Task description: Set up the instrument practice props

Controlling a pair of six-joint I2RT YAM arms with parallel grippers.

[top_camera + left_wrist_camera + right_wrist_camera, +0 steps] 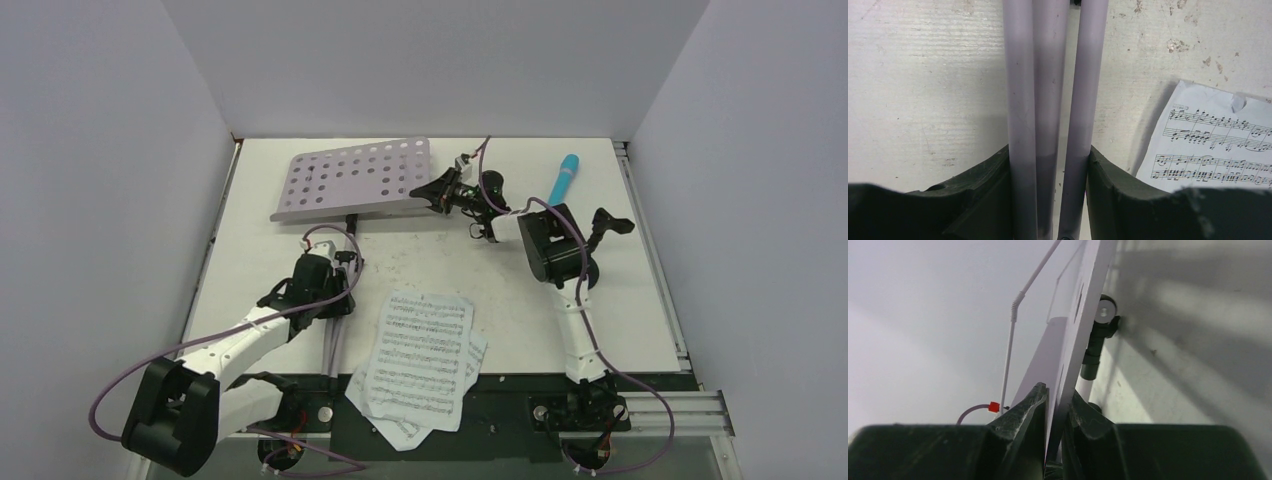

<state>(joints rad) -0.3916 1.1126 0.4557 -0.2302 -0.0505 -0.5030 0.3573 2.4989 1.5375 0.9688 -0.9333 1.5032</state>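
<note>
I am looking at the lilac music stand (pixel 355 180) stretching from the far side of the desk (pixel 640 310) toward the near edge, with its perforated plate at the far end and its folded legs (pixel 1048 100) pointing back at the arm bases. The left fingers (pixel 1100 175) are closing narrowly around those bundled legs, one pad on each side. The right fingers (pixel 1040 402) are pinching the right edge of the plate, nearly together, with only the thin sheet between them. The white sheet-music pages (pixel 420 350) are lying fanned just right of the legs and overhanging the near edge. The turquoise microphone (pixel 565 178) is resting far right. The black mic stand (pixel 610 224) is sitting near it, partly hidden behind the right arm.
</note>
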